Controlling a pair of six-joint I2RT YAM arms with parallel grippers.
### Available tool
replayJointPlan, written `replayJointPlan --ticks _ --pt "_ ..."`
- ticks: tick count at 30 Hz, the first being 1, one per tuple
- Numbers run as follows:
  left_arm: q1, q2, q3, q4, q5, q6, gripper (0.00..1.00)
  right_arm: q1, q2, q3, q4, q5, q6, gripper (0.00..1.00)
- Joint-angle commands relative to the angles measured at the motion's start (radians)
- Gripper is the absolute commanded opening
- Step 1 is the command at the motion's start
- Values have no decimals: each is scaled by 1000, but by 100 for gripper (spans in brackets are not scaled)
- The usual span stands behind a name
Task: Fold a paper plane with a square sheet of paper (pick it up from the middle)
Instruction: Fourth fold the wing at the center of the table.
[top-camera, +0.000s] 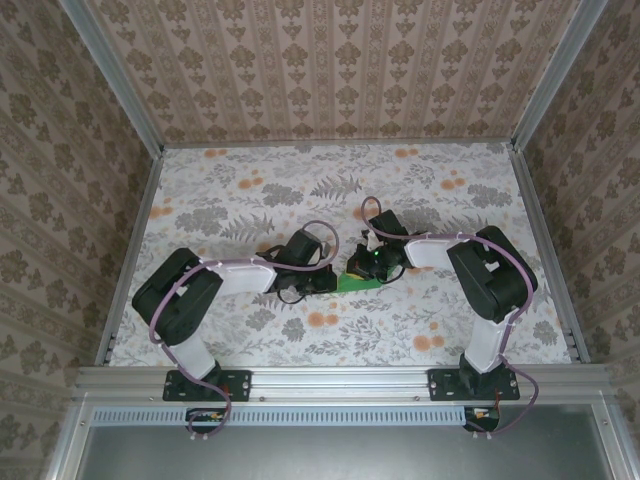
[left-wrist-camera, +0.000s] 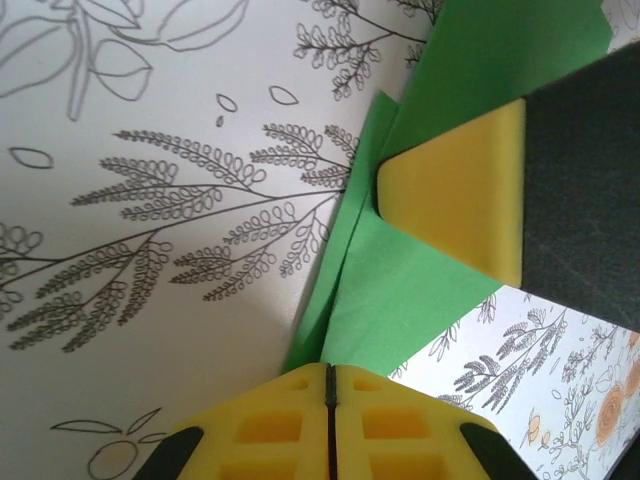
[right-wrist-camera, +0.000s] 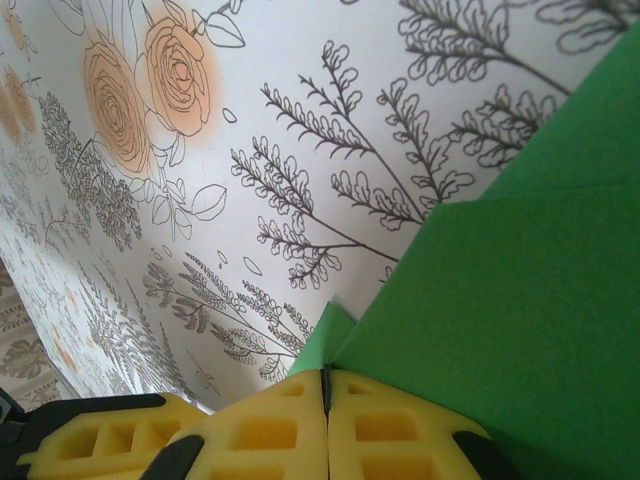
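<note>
The square sheet of paper (top-camera: 356, 283) is bright green and folded into layers, lying at the middle of the floral table between the two arms. In the left wrist view the folded paper (left-wrist-camera: 420, 300) runs up from my left gripper (left-wrist-camera: 329, 372). Its yellow jaws are shut, with the paper's lower edge caught in the seam. The right gripper's yellow fingertip (left-wrist-camera: 455, 195) rests on the same paper. In the right wrist view my right gripper (right-wrist-camera: 326, 375) is shut on a corner of the green paper (right-wrist-camera: 520, 300), where two layers overlap. From above, both grippers (top-camera: 335, 276) (top-camera: 368, 264) meet over the paper.
The floral tablecloth (top-camera: 330, 190) covers the whole work area, boxed in by patterned walls and metal rails (top-camera: 340, 378). Another yellow finger (right-wrist-camera: 80, 445) shows at the bottom left of the right wrist view, close beside my right gripper.
</note>
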Motion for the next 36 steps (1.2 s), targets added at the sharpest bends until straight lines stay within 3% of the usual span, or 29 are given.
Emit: replayJointPlan --ticks 1,10,19,36 --pt "11 14 -17 24 11 -27 8 -14 59 -37 -83 94 8 8" --pt "22 16 -26 -2 -5 -38 5 -16 65 -40 -93 98 3 8" --pt "14 -90 -34 69 45 -49 7 -18 64 -42 -96 99 1 8" --pt "18 41 -46 75 63 -110 4 -21 73 -48 -106 102 -2 8"
